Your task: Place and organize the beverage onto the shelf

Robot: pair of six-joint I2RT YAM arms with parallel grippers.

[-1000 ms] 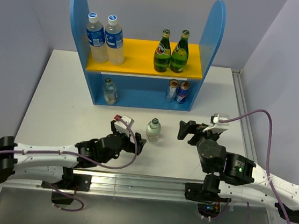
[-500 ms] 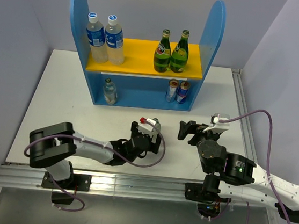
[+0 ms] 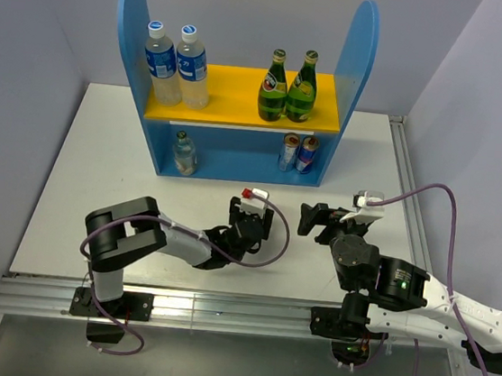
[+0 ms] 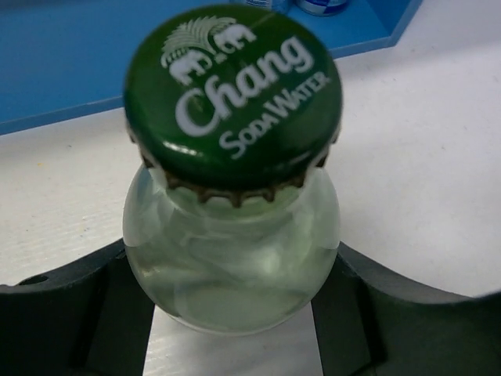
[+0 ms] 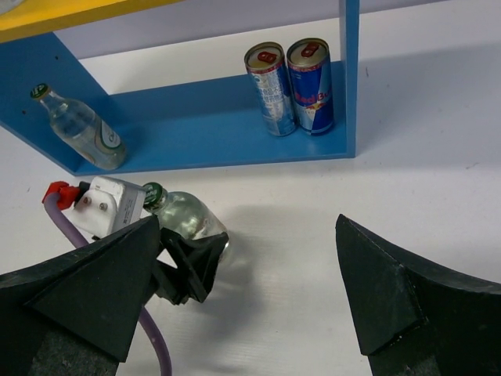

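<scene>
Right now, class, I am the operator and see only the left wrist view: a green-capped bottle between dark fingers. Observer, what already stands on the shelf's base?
Observer: Two cans at the right of the shelf base, one clear bottle at the left.
Operator: And the yellow board?
Observer: Two water bottles left, two green bottles right.
Operator: Is the right gripper near my soda bottle?
Observer: It is open, apart to the bottle's right, holding nothing.

Robot lab, white table [image 3: 82, 160], bare grey walls [image 3: 34, 18] (aluminium rail [image 3: 219, 310] at edge)
</scene>
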